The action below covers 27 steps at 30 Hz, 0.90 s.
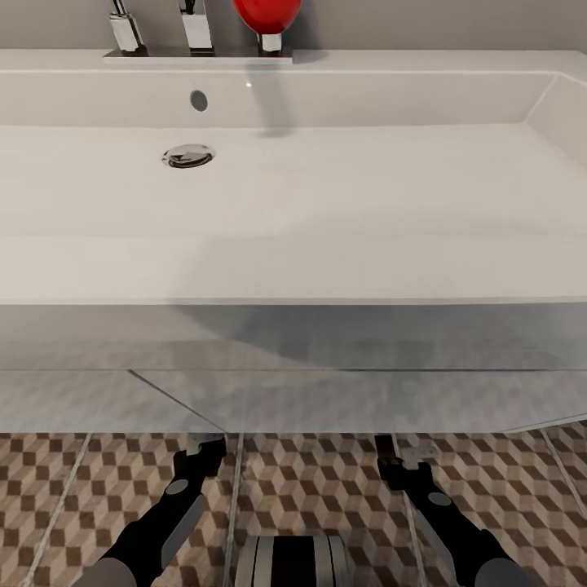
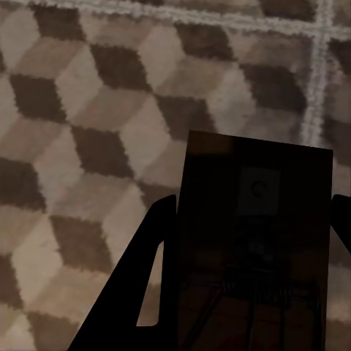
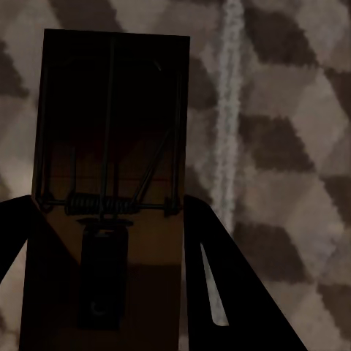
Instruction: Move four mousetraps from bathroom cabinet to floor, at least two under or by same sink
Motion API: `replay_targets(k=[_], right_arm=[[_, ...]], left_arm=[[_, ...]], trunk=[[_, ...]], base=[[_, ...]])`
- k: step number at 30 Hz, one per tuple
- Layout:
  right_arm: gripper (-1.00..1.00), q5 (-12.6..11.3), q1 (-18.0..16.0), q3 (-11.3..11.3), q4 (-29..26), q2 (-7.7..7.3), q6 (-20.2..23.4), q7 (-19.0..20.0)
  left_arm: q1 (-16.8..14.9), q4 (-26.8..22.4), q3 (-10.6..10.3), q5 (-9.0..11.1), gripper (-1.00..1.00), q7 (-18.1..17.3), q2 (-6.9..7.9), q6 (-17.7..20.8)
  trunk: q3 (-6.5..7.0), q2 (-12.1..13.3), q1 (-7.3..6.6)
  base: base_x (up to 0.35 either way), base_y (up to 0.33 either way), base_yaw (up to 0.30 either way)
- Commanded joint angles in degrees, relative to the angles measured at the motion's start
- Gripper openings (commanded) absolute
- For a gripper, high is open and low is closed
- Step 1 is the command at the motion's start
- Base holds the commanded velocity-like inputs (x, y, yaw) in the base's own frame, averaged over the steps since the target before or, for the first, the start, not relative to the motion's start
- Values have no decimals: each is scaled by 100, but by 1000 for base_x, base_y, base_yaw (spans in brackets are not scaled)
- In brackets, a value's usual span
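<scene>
wooden mousetraps (image 2: 256, 241) in both hands.

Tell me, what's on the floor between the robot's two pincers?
Only bare cube-patterned floor lies between the left pincer and right pincer, seen in the head view.

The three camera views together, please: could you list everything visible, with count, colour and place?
bathroom sink: one, white, wide basin spanning the head view, directly ahead of the robot.
drain: one, chrome, in the basin's floor.
overflow hole: one, dark, basin's back wall.
faucet fittings: chrome, on the back ledge.
red object: one, on the ledge, cut off by the frame.
bathroom floor: brown, beige and white cube tiles, below the sink.
mousetraps: two, dark brown, one in the left gripper, one in the right gripper.
left gripper: black, low over the tiles.
right gripper: black, likewise.
</scene>
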Motion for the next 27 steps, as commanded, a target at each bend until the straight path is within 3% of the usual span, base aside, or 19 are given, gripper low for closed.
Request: replay_targets(k=[1,18,27], right_arm=[[-100,-81,-3,45,4,-7,-25,-6],[-100,-70,-3,45,4,-7,-50,-6],[-100,-63,-3,42,-12,-24,-370,-6]], left_arm=[[-5,-1,-50,48,-100,64,9,-27],[-5,-1,-54,54,-100,61,-8,-28],[-5,-2,-54,62,-100,67,-6,-55]], trunk=[[-3,-1,-1],[-3,-1,-1],[-3,-1,-1]], base=[[0,0,0],[0,0,0],[0,0,0]])
